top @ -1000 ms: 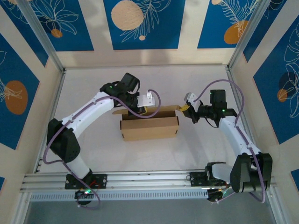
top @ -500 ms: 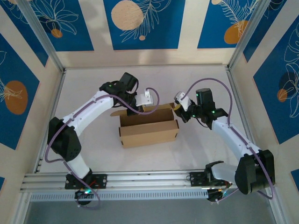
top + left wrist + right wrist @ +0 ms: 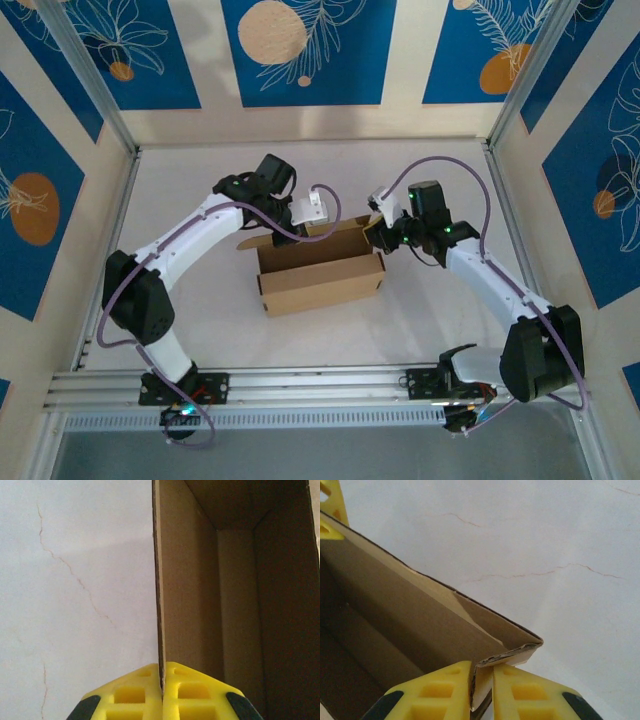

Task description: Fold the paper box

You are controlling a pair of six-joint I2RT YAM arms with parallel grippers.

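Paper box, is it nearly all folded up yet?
Partly. The paper box already stands up with walls, open on top. The left hand pinches its back wall, and the right hand straddles a right corner. The top isn't closed yet, so flaps probably remain to fold.

The box stands open on top, so there is room to reach inside. At its back wall, the left gripper and right gripper block the way. The table in front is free.
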